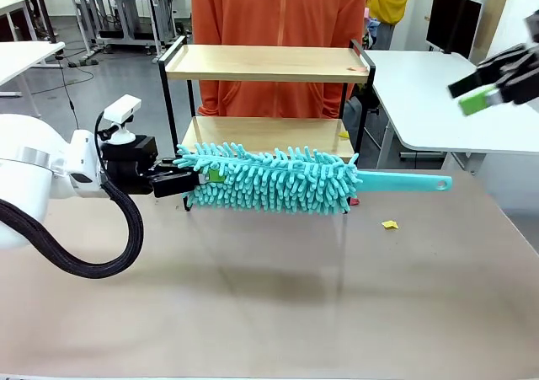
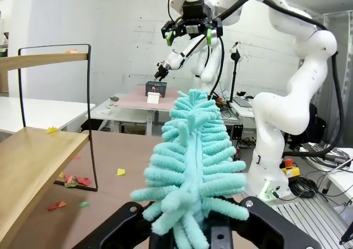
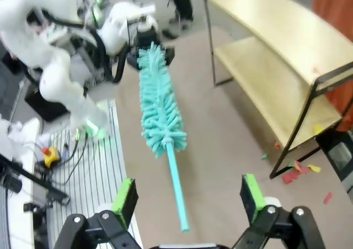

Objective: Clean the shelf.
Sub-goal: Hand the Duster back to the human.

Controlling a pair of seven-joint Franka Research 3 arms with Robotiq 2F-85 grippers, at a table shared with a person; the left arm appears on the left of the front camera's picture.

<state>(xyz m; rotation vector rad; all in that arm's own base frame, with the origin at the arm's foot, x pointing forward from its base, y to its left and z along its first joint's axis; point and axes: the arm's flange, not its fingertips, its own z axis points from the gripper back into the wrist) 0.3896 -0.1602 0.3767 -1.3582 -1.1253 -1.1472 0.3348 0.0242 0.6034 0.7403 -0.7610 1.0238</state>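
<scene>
Front view showed my left fingers (image 1: 195, 180) clamped on the duster (image 1: 278, 179), right fingers (image 1: 488, 89) wide and empty, scraps remaining on the shelf (image 1: 268, 62).

We find no readable text, labels, brands, numbers or signs in any view, except a "1" on the white robot arm's base in the left wrist view. Nothing legible on the shelf (image 1: 268, 62), the duster (image 1: 278, 178) or the worktop (image 1: 269, 304). In the left wrist view a small white card (image 2: 153, 97) stands on a far table, but any print on it is too small for us to read.
</scene>
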